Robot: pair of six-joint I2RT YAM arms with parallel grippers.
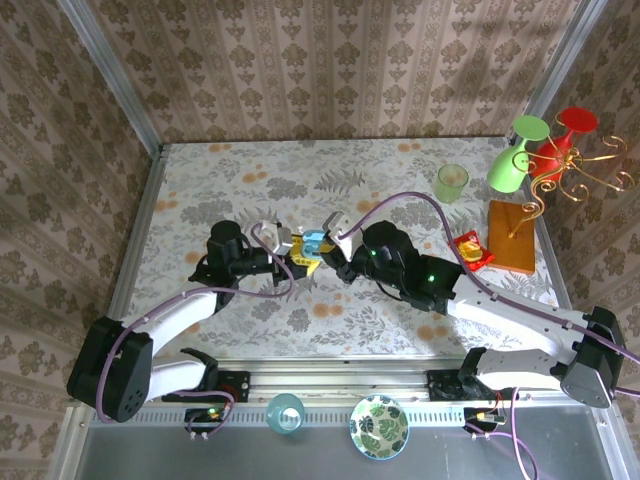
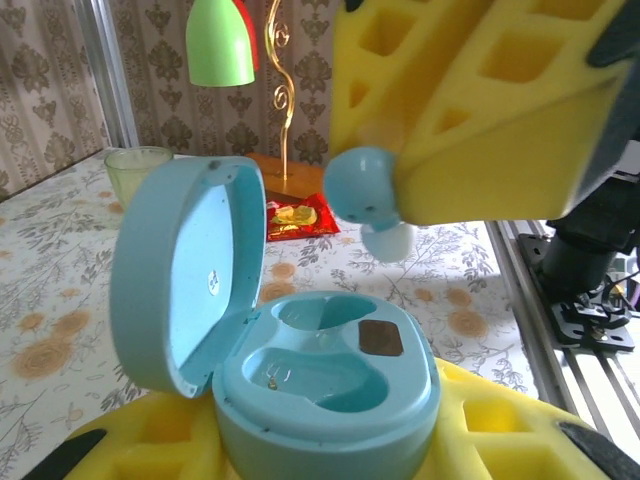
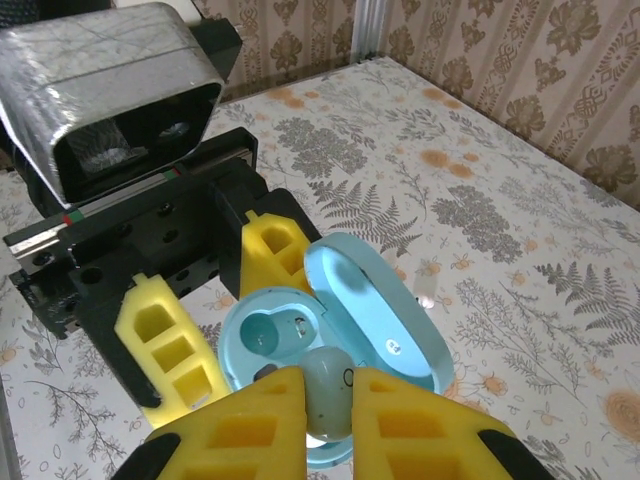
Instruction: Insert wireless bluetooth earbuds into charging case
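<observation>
Insertion stage: the earbud (image 2: 365, 195) is pinched by the right gripper (image 3: 330, 385), at one o'clock over the open case (image 2: 330, 400) clamped in the left gripper (image 3: 220, 300). Alignment with a well (image 2: 300, 313) is needed.

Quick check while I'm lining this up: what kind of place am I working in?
Likely a staged robot test booth dressed like a home: patterned wall panels set between bare metal posts, a floral table cover, and a mounting rail along the near edge.
</observation>
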